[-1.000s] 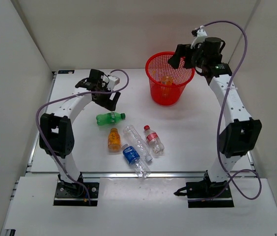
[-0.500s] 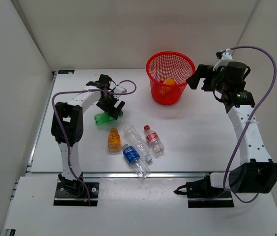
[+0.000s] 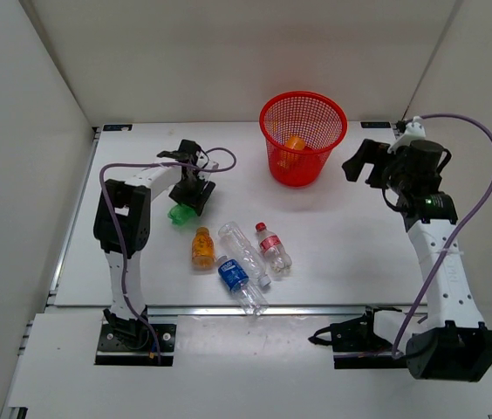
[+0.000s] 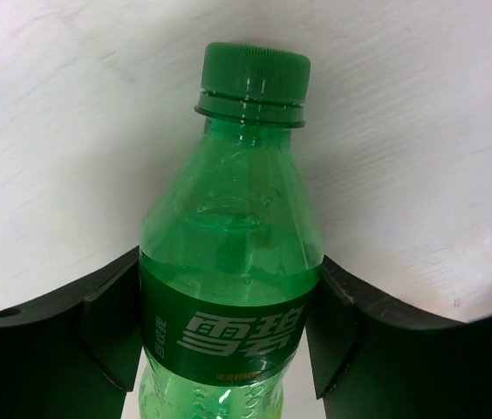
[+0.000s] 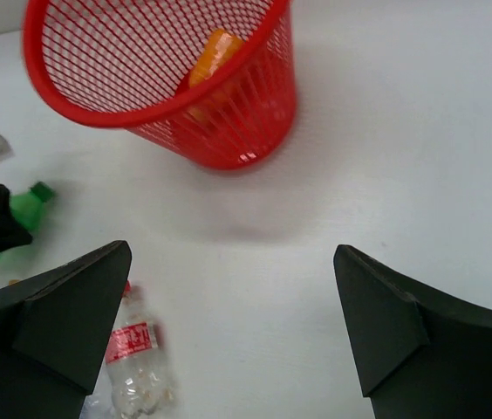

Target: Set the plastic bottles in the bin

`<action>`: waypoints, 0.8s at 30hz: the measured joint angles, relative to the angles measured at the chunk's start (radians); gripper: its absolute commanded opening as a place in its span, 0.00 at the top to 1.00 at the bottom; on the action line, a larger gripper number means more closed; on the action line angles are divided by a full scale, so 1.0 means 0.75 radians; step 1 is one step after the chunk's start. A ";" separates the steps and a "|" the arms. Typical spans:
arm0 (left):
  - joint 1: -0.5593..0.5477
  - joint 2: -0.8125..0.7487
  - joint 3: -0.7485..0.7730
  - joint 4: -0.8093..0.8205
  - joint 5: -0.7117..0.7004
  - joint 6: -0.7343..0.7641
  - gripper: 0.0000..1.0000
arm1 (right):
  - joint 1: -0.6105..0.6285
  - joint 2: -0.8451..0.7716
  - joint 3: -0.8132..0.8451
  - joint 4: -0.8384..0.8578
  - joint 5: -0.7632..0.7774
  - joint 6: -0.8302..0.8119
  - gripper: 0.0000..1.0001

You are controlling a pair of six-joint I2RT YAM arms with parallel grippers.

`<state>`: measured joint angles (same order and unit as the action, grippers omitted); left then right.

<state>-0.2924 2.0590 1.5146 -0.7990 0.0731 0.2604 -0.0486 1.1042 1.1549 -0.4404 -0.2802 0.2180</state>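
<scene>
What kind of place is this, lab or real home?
Most likely a lab robot cell: white table boxed in by plain white panels, two arms bolted at its near edge, plastic bottles and a red bin.

The left arm (image 3: pixel 122 218) is folded at the elbow and reached forward and to the right. The left gripper (image 3: pixel 187 197) is held low, with its jaws pressed against both sides of a green bottle (image 4: pixel 228 262). The right arm (image 3: pixel 438 253) is extended forward with the wrist raised. The right gripper (image 3: pixel 361 162) is pointed leftward, jaws spread wide.
</scene>
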 measured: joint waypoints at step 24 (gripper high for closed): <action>-0.441 0.006 0.859 0.894 -0.515 -0.928 0.35 | -0.179 -0.250 -0.411 -0.213 0.168 -0.052 0.01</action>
<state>-0.6231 2.0636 2.1590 -0.1287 -0.3134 -0.4358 -0.1825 0.9169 0.8467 -0.6003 -0.1543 0.1791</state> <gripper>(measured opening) 0.735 0.992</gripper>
